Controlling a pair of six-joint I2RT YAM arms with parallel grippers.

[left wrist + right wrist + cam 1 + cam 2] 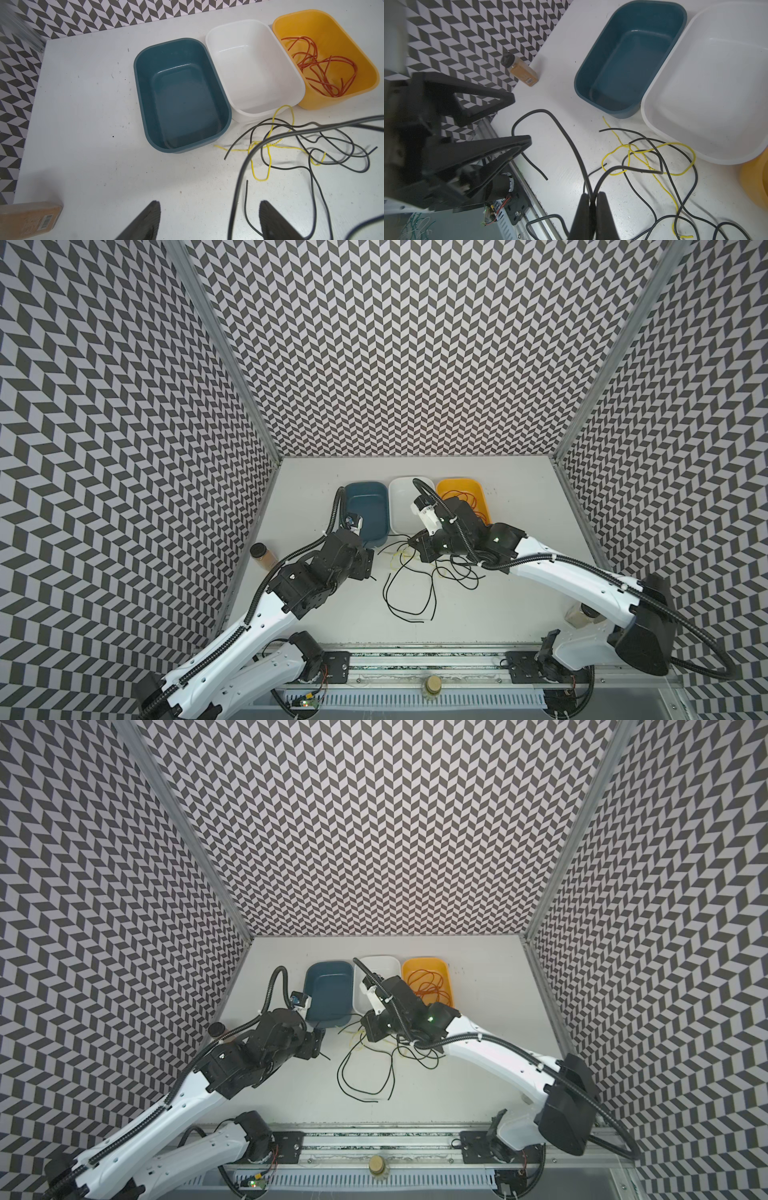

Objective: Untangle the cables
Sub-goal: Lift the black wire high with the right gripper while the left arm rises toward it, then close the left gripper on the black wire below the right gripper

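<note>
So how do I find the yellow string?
Find the white tray, the middle of three at the back of the table. Just in front of it, nearer the robot, lies the yellow cable, tangled with black cables. It is the only bright yellow one there.

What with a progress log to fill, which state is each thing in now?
left gripper: open, gripping nothing.
right gripper: shut on one of the black cables.
black cables: tangled on the table.
yellow cable: tangled among them.
orange-red cable: coiled in the yellow tray.
blue tray: empty.
white tray: empty.
spice bottle: capped.
</note>
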